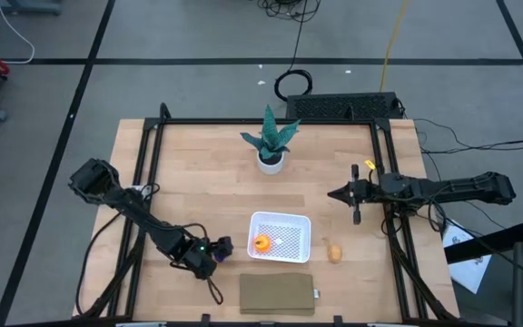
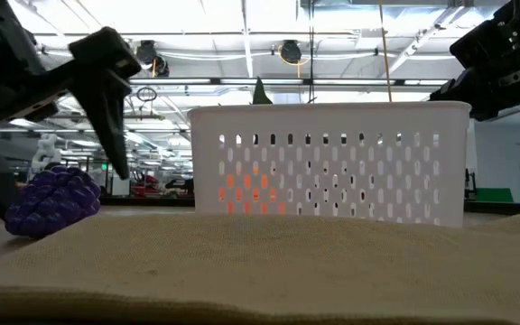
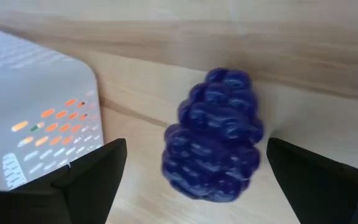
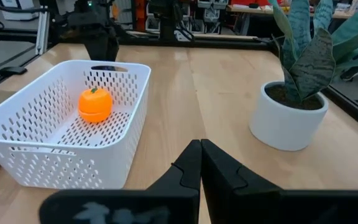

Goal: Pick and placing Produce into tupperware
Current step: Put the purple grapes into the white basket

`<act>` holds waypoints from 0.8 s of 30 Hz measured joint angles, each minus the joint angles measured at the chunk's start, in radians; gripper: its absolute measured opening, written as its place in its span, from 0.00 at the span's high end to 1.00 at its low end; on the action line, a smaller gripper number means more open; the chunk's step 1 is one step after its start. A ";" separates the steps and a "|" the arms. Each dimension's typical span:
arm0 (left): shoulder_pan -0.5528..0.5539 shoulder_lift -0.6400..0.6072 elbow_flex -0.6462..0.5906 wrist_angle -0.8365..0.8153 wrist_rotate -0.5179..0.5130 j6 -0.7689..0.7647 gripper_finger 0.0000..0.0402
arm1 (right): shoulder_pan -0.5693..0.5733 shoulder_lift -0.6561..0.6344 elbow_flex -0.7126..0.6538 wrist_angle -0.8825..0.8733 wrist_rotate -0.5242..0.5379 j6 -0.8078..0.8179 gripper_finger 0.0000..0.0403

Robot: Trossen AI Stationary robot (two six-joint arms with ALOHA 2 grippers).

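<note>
Straddling purple piece (image 3: 215, 137) with left gripper (image 3: 194, 180), jaws wide, lower left in high view | right gripper (image 4: 201, 163) idling pinched shut

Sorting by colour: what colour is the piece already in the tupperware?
Orange; the right wrist view shows it best.

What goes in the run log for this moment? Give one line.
left gripper: open, fingers astride purple piece | orange piece: in tupperware | tan piece: on table | right gripper: shut, idle
</note>
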 joint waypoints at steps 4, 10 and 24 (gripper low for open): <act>0.024 0.000 0.000 0.017 0.031 0.000 0.03 | 0.000 0.013 0.000 0.000 0.000 0.000 1.00; 0.028 0.000 0.000 0.022 0.073 0.000 0.03 | 0.000 0.027 0.000 0.000 0.000 -0.005 1.00; 0.032 -0.002 0.000 0.030 0.151 -0.020 0.03 | 0.000 0.031 0.000 0.000 0.000 -0.023 1.00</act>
